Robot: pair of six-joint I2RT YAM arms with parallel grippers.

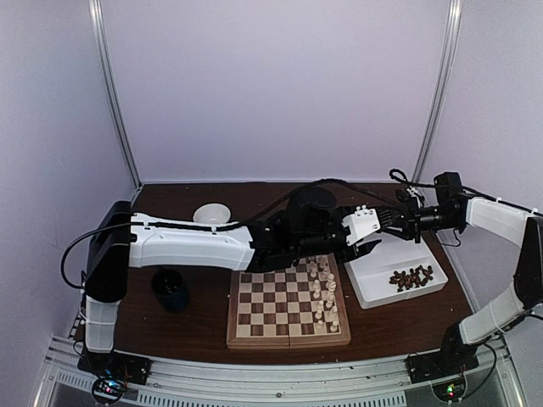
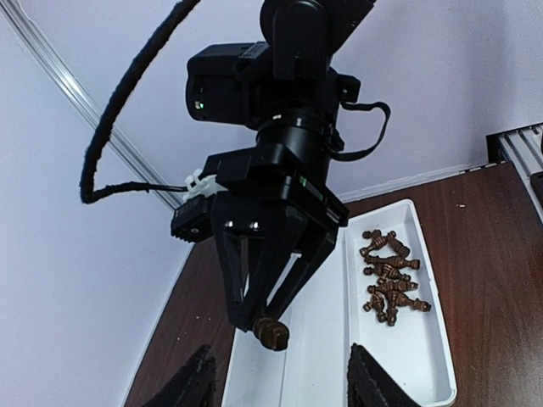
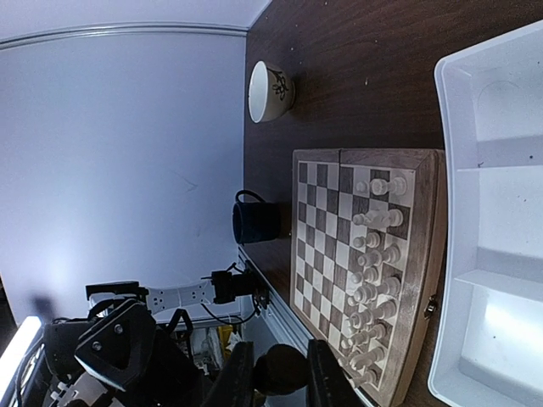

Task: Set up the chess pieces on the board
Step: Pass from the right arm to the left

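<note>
Chess pieces [image 1: 323, 292] of the cream set are standing upright on the board [image 1: 271, 309], which is sitting by the near edge of the tabletop [image 1: 191, 335]. They are filling the files on the board's side toward the right edge. The dark pieces [image 2: 390, 280] are lying on their sides in the white tray [image 2: 441, 373] by that right edge, their long axes pointing every which way.

I am holding one dark piece [image 2: 273, 333] in the right gripper [image 2: 261, 320], its jaws nearly closed and pinching the piece at the very tips, in the air above the tray's far end. I am presenting it out in the open, I judge, for a hand-over. The left gripper [image 2: 284, 386] is lining up on it, jaws gaping wide with nothing between them.

The held piece seems to be jutting past the right fingertips toward the left jaws, with its long axis roughly along those fingers. I cannot tell which end is head and which is base.
</note>
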